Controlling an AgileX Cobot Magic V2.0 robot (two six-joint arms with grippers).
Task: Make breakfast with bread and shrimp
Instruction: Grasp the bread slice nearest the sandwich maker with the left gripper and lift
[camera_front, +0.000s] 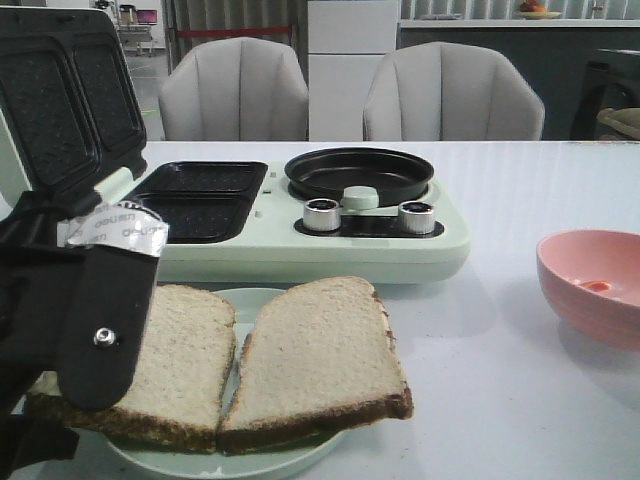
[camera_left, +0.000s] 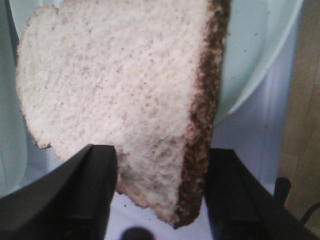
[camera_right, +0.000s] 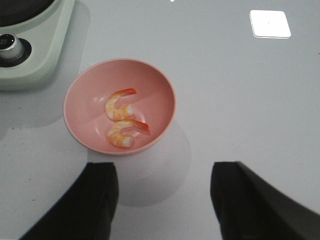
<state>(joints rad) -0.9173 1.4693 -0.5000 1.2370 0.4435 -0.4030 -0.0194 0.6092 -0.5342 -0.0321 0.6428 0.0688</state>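
Little of the breakfast looks done yet: both grill wells of the sandwich maker (camera_front: 200, 200) are bare. Two slices of bread (camera_front: 320, 355) lie side by side on a pale green plate (camera_front: 262, 456), and two shrimp (camera_right: 120, 105) sit in a pink bowl (camera_right: 82, 102).

The left gripper (camera_left: 160, 197) is closing around the nearest corner of one slice, its black fingers (camera_left: 85, 190) on either side, gripping nothing. The right gripper (camera_right: 165, 200) hovers, open and empty, with the bowl just ahead of its fingertips on the glossy white surface (camera_right: 240, 100).

The bread is pale and porous with dark brown crust; the shrimp are curled, orange-pink, with paler bodies.
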